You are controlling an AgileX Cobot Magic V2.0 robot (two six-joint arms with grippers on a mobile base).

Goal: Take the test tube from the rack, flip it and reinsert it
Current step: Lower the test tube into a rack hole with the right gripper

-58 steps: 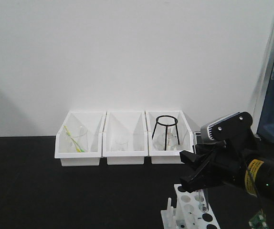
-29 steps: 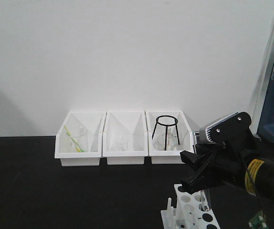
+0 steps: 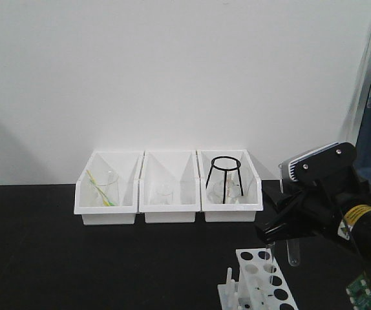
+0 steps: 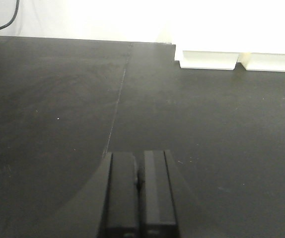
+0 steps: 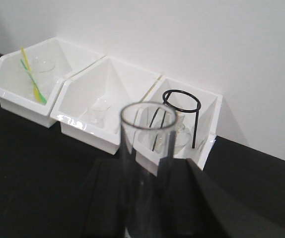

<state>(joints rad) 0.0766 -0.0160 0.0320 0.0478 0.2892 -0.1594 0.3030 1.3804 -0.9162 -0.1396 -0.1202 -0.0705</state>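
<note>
The right hand (image 5: 146, 171) has its two dark fingers closed on a clear test tube (image 5: 147, 144). The tube's open mouth points away from the wrist, and its other end is cut off by the frame. Seen from the front, this hand hangs just above the rack (image 3: 255, 284), near the front right corner of the surface (image 3: 75, 258). The glass there is faint, so I cannot tell whether the tube reaches a hole. The rack's base is cut off. The left hand (image 4: 138, 186) is pressed closed, holding nothing, over the black surface. Three white bins (image 3: 169, 205) line the back edge.
</note>
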